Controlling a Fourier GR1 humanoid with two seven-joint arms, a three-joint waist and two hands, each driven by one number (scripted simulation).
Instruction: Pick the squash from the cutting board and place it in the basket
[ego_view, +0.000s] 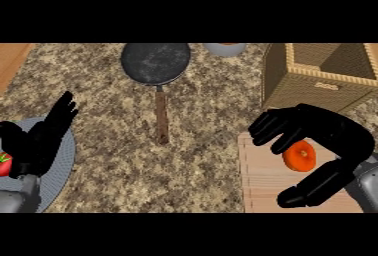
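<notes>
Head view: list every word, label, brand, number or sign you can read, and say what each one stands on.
None can be read.
Basket: a small pale tag on its front wall, too small to tell whether it bears any text.
Frying pan, cutting board, squash, plate: no markings show.

Right hand (325, 132) cupped over squash (299, 156), cutting board (262, 187), basket (310, 77)
</notes>
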